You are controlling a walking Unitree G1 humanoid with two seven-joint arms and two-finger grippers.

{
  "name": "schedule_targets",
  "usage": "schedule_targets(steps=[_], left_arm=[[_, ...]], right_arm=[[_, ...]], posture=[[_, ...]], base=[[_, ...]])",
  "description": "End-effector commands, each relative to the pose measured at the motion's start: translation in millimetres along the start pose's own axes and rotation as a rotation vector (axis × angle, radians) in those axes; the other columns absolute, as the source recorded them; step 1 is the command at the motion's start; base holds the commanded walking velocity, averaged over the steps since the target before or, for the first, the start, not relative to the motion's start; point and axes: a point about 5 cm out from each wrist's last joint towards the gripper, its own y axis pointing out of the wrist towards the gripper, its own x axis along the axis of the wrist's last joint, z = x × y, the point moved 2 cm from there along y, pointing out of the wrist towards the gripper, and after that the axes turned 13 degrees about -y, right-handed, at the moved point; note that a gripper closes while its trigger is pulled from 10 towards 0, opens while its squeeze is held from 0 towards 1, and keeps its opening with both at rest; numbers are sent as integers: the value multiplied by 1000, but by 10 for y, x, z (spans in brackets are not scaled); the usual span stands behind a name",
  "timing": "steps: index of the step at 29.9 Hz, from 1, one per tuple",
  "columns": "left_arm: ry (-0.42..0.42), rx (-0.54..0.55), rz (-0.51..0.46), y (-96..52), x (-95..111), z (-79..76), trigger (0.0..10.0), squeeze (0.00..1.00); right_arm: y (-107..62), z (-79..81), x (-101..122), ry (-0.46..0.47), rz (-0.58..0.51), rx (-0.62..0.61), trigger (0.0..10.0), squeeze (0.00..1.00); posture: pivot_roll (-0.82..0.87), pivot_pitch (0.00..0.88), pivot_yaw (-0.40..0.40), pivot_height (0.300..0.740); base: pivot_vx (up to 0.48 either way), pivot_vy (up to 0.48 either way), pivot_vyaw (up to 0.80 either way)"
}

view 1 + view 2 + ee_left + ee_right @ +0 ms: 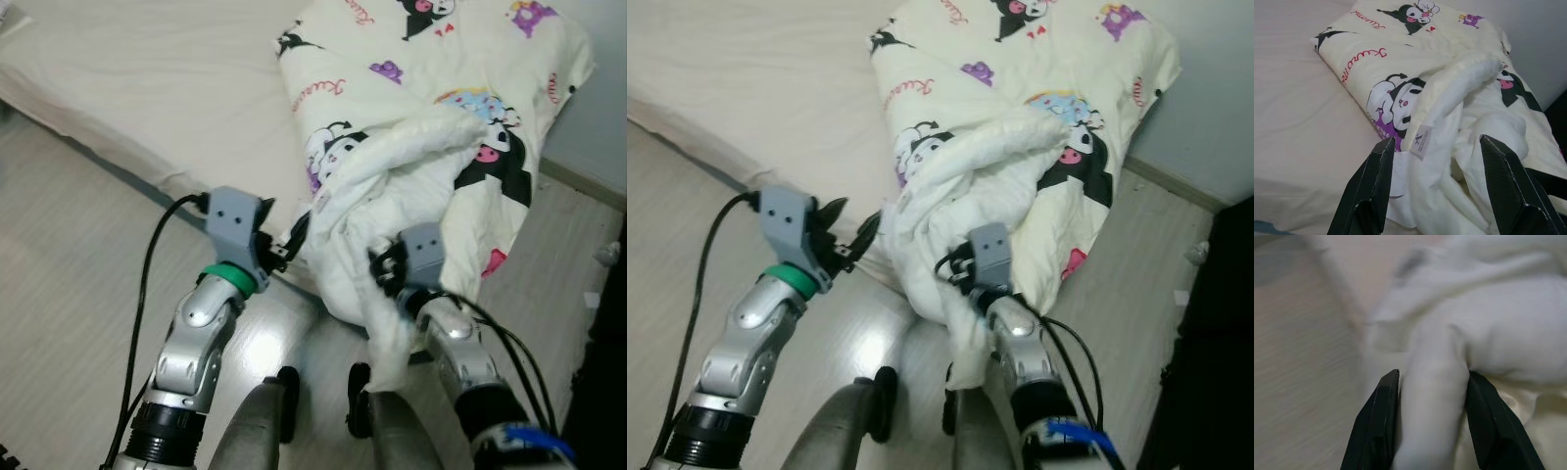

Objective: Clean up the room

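I am seeing the bed point(127, 88) carrying the cartoon-print quilt point(431, 117), which is draping over its edge toward the floor, the right gripper point(1430, 431) clamping a white fold of it, and the left gripper point(1440, 191) hovering spread apart just beside its label point(1421, 142).
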Motion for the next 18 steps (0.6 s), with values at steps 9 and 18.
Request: schedule_targets(steps=[9, 18], left_arm=[[-36, 42, 19, 32, -84, 101, 10000, 0], [3, 167, 55, -10, -170, 296, 10000, 0]], right_arm=[[-318, 132, -136, -185, 16, -126, 10000, 0], [-776, -234, -191, -178, 122, -580, 10000, 0]], posture=[[51, 292, 108, 735], [43, 289, 111, 735]], base=[[0, 0, 0], [0, 0, 0]])
